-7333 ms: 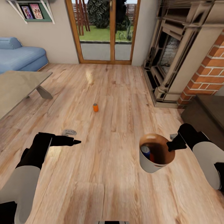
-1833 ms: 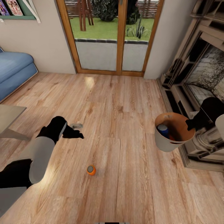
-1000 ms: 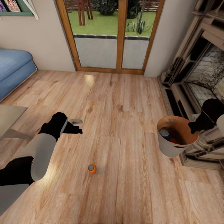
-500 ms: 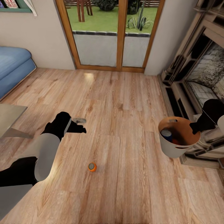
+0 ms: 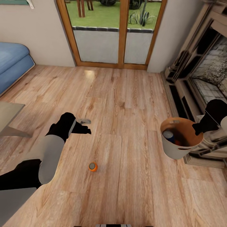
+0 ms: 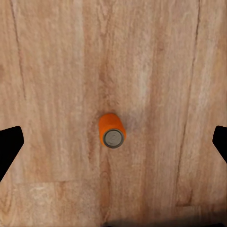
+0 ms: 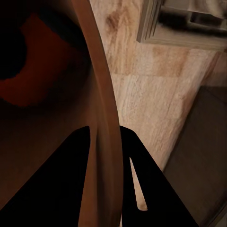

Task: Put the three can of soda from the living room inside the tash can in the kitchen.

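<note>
One orange can of soda (image 5: 92,166) stands upright on the wood floor of the living room, silver top up. My left gripper (image 5: 85,126) hangs open above the floor, short of the can. In the left wrist view that can (image 6: 112,131) lies between my spread fingertips (image 6: 9,146), well below them. My right gripper (image 5: 196,128) is shut on the rim of the trash can (image 5: 172,150), held off the floor. Inside it are a dark blue can (image 5: 168,135) and a patch of orange can (image 5: 177,142). The right wrist view has the rim (image 7: 105,118) pinched between the fingers.
The brick fireplace (image 5: 201,72) and its stepped hearth stand close on the right, just behind the trash can. Wood-framed glass doors (image 5: 110,34) are straight ahead. A blue sofa (image 5: 12,66) and the low table's corner (image 5: 8,115) sit at the left.
The view has crept forward and tipped down. My left gripper has shifted slightly right, nearer the line of the orange can. The trash can stays held at the right.
</note>
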You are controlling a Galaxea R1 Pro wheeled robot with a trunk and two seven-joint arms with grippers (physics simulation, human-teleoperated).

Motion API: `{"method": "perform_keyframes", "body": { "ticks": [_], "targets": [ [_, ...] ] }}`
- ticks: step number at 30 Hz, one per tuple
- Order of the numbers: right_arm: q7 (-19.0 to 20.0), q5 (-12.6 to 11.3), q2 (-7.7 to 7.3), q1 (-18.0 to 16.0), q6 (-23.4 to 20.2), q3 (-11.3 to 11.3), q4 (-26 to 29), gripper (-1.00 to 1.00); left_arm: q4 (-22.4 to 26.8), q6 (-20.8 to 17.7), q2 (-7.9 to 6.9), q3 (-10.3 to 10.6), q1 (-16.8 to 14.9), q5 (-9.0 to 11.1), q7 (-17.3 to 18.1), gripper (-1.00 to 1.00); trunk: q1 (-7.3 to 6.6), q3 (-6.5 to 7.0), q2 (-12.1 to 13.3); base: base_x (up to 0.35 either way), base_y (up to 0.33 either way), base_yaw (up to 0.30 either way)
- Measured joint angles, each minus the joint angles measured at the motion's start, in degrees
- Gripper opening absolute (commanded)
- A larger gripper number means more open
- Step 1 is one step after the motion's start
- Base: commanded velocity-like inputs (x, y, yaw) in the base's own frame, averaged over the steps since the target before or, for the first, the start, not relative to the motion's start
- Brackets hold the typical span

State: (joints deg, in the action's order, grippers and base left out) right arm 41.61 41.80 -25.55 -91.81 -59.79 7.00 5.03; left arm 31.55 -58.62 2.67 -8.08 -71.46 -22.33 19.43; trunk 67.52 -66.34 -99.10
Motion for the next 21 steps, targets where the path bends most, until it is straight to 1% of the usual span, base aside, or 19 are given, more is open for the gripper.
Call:
{"method": "perform_keyframes", "body": {
  "ticks": [2, 5, 11, 13, 15, 18, 21],
  "targets": [
    [0.00, 0.01, 0.03, -0.74, 0.05, -0.06, -0.09, -1.00, 0.00, 0.00, 0.03, 0.00, 0.00, 0.00, -0.03, 1.00, 0.44, -0.54, -0.80, 0.000, 0.000, 0.000],
    [0.03, -0.64, 0.02, -1.48, -0.20, 0.36, -0.54, -1.00, 0.03, 0.00, 0.05, 0.00, 0.00, -0.01, -0.12, 1.00, 1.10, -1.35, -2.01, 0.000, 0.000, 0.000],
    [0.00, 0.07, -0.11, -1.87, -0.01, 1.95, -0.78, -1.00, -0.03, 0.07, 0.23, 0.00, 0.00, 0.01, -0.22, 1.00, 2.42, -2.96, -4.41, 0.000, 0.000, 0.000],
    [0.00, 0.06, -0.11, -1.96, 0.01, 1.97, -0.78, -1.00, -0.02, 0.08, 0.29, 0.00, 0.00, 0.00, -0.22, 1.00, 2.86, -3.50, -5.21, 0.000, 0.000, 0.000],
    [0.00, 0.12, -0.12, -2.81, 0.13, 1.75, -0.79, -1.00, -0.01, 0.09, 0.39, 0.00, 0.00, 0.00, -0.21, 1.00, 3.29, -4.03, -6.02, 0.000, 0.000, 0.000],
    [0.02, -0.45, -0.11, -3.41, -0.12, 1.47, -0.85, -1.00, -0.01, 0.09, 0.45, 0.00, 0.00, 0.00, -0.20, 1.00, 3.95, -4.84, -7.22, 0.000, 0.000, 0.000],
    [0.02, -0.36, -0.10, -4.06, -0.08, 1.56, -0.87, -1.00, 0.00, 0.12, 0.49, 0.00, 0.00, -0.03, -0.18, 1.00, 4.61, -5.65, -8.42, 0.000, 0.000, 0.000]
  ]
}}
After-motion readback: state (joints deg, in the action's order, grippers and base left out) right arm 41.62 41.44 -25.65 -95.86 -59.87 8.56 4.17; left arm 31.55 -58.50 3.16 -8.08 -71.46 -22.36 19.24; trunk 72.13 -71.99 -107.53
